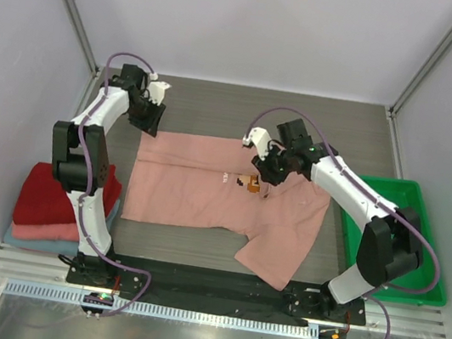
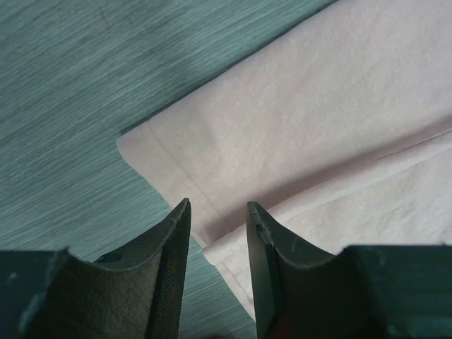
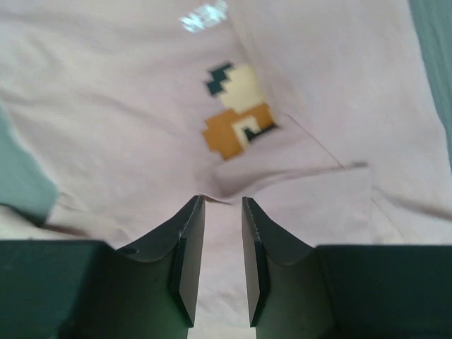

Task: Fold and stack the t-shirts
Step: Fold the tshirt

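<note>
We see the dusty-pink cotton t-shirt [image 1: 204,196] (pixel-art print up) on the grey tabletop [image 1: 219,104]. The left end effector [image 2: 217,212] is over its corner hem and the right end effector [image 3: 222,206] is beside the print, both with jaws parted.

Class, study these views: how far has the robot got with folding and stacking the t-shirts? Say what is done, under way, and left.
Done: a stack of folded tees, dark red on top, sits at the left. In hand: the dusty-pink t-shirt lies partly folded; left jaws parted at its far-left corner, right jaws parted by the pixel print. Left: finish folding it and add it to the stack.
</note>
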